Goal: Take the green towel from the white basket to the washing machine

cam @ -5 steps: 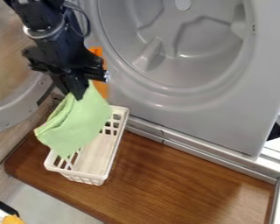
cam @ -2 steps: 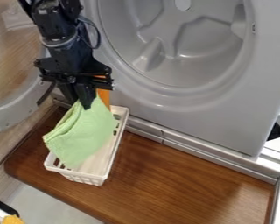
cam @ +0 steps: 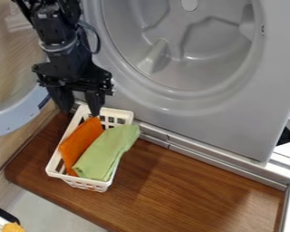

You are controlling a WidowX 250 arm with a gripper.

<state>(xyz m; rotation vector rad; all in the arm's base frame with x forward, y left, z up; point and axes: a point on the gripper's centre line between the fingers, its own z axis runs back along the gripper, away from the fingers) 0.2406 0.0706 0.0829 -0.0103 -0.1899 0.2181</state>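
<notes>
An orange cloth lies left of centre, a wooden board below, a yellow object at bottom left.

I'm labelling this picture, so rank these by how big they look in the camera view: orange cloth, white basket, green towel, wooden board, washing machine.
1. Washing machine
2. Wooden board
3. White basket, by its whole outline
4. Green towel
5. Orange cloth, by its visible part

Towels in the basket
</notes>
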